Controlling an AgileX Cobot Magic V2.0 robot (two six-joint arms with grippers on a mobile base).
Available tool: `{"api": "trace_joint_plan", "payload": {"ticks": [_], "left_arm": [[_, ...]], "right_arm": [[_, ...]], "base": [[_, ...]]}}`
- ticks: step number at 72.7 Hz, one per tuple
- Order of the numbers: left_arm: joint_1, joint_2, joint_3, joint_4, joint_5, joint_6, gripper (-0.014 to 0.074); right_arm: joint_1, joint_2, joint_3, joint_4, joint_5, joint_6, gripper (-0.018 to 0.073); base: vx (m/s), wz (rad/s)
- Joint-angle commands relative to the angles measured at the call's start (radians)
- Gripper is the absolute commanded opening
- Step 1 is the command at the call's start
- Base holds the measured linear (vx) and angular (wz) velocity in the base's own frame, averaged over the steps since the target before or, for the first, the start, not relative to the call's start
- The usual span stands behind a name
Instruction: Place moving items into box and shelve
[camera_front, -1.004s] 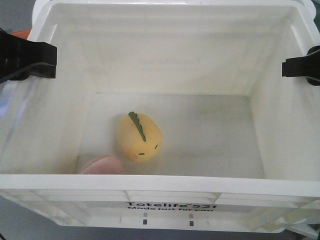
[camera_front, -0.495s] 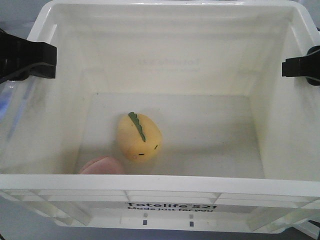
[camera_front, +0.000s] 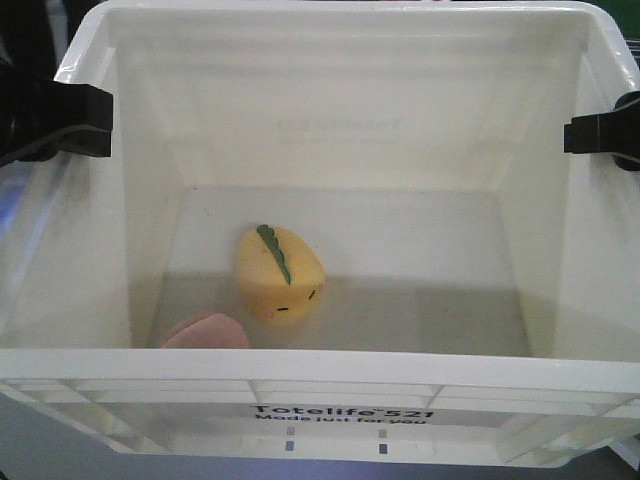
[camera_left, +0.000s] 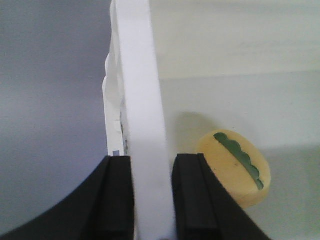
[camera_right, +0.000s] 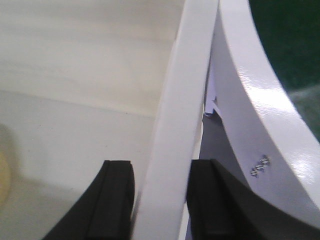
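Our left gripper (camera_left: 152, 197) is clamped across the left wall of the white box (camera_front: 330, 366), one pad inside and one outside. Our right gripper (camera_right: 161, 200) pinches the right wall likewise. On the box floor lie a yellow leaf-topped toy (camera_front: 280, 272) and, against the near wall, a pink item (camera_front: 206, 331). We judge the thin plastic light, smooth and slightly flexible. The stiffer rim is the place to hold, kept level, since the loose contents may roll.
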Motion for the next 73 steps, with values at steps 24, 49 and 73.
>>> {"api": "trace_joint_plan", "payload": {"ticks": [24, 49, 73], "left_arm": [[0.003, -0.036, -0.040, 0.055, -0.101, 0.005, -0.0006], [0.003, -0.036, -0.040, 0.055, -0.101, 0.005, -0.0006], [0.003, -0.036, -0.040, 0.054, -0.101, 0.005, -0.0006]], "right_arm": [[-0.010, -0.023, -0.039, -0.066, -0.109, -0.004, -0.0006], [-0.010, -0.023, -0.039, -0.066, -0.109, -0.004, -0.0006], [-0.010, -0.023, -0.039, -0.067, -0.109, -0.004, -0.0006]], "base": [[-0.16, 0.74], [-0.14, 0.86], [-0.12, 0.88]]}}
